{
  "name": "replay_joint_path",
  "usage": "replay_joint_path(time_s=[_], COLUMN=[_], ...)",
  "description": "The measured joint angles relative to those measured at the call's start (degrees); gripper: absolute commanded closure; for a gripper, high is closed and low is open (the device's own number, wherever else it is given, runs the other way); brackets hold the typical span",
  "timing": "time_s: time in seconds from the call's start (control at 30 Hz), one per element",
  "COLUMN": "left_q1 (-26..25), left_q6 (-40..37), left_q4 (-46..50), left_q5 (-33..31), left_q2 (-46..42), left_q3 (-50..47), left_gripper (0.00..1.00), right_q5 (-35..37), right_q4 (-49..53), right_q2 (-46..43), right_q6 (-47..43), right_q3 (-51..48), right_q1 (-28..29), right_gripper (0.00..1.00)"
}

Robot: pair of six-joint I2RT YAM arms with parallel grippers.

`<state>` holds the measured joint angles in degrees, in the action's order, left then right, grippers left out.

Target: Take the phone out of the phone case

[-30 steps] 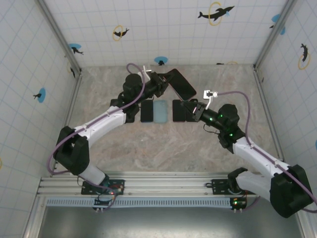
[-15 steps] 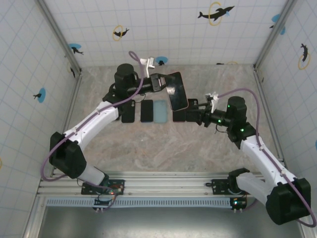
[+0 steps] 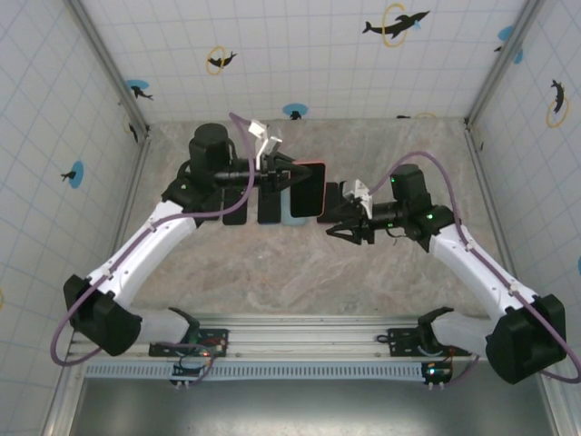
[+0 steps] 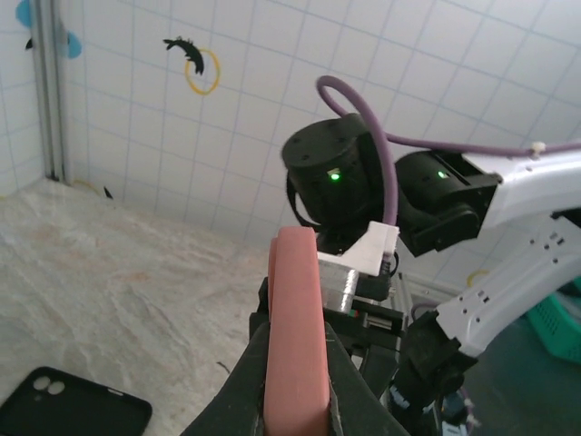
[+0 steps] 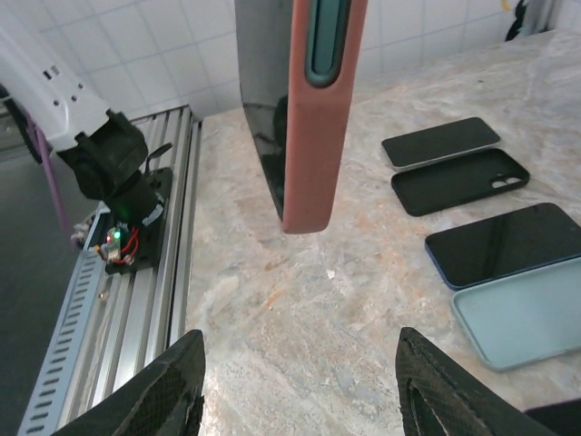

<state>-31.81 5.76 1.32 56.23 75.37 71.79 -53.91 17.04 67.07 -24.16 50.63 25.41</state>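
the left claw (image 3: 283, 175) is clamped on the salmon-pink phone case (image 3: 309, 186) and holds it in the air above the middle of the desk (image 3: 300, 272), over the row of things lying there. the phone (image 5: 259, 100) sits inside the case. in the right wrist view its dark glass face shows along one side of the pink shell, and the pair hangs upright and edge-on. in the left wrist view the case stands edge-on between the left claw's two black fingers (image 4: 238, 398), which press on its flat sides. the right claw (image 5: 300, 391) faces the cased phone from nearby, with its fingers spread apart, empty, and clear of the case. past the hanging case, four things lie flat and side by side on the desk: a dark-screened phone (image 5: 440, 141), a black case (image 5: 458, 182) just beside it, a blue-edged phone (image 5: 504, 241), and a light blue case (image 5: 526, 318) nearest the right claw.
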Motion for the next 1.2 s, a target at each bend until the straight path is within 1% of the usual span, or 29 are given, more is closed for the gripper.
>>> replay_joint_path(time_s=[0.1,0.23,0.3,0.73,0.87,1.2], left_q1=[0.0,0.0,0.0,0.0,0.1,0.7], left_q6=[-3.1,-5.0,-5.4,-3.8,-3.8,-1.0], left_q4=[2.3,4.5,4.6,2.5,2.5,0.9], left_q5=[1.0,1.8,2.2,4.7,4.7,5.8], left_q2=[0.1,0.4,0.4,0.4,0.4,0.4], left_q3=[0.0,0.0,0.0,0.0,0.0,-0.9], left_gripper=[1.0,1.0,1.0,1.0,1.0,1.0], right_q5=[0.5,0.9,0.9,0.9,0.7,0.7], right_q4=[0.8,0.4,0.1,0.6,1.4,3.6], right_q2=[2.2,2.5,2.5,4.5,5.3,5.7], right_q6=[-2.6,-4.5,-5.1,-8.4,-9.5,-10.8], right_q3=[2.4,2.9,2.9,5.9,6.3,7.2], right_q1=[1.9,3.9,4.2,5.4,5.4,5.8], right_gripper=[0.45,0.53,0.56,0.69,0.75,0.81])
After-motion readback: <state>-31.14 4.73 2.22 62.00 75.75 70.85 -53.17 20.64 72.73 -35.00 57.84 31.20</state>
